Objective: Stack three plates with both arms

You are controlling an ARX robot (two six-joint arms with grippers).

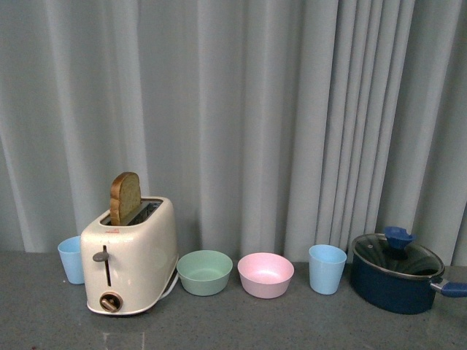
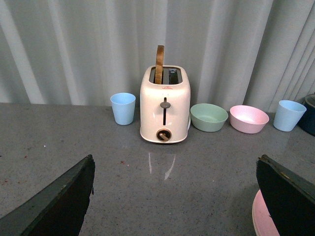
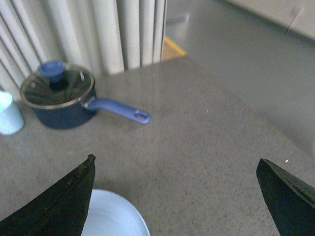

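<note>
A pink plate (image 2: 263,219) shows only by its rim in the left wrist view, partly behind one finger. My left gripper (image 2: 174,167) hangs open above the grey countertop, nothing between its fingers. In the right wrist view a pale blue plate (image 3: 115,216) lies on the counter at the picture's lower edge, beside one finger of my right gripper (image 3: 174,167), which is open and holds nothing. No third plate shows. Neither arm nor any plate appears in the front view.
Along the curtain stand a blue cup (image 1: 71,259), a cream toaster (image 1: 131,255) with toast, a green bowl (image 1: 205,271), a pink bowl (image 1: 265,274), another blue cup (image 1: 327,268) and a lidded blue saucepan (image 1: 398,271). The counter's edge (image 3: 231,93) runs near the saucepan's handle side.
</note>
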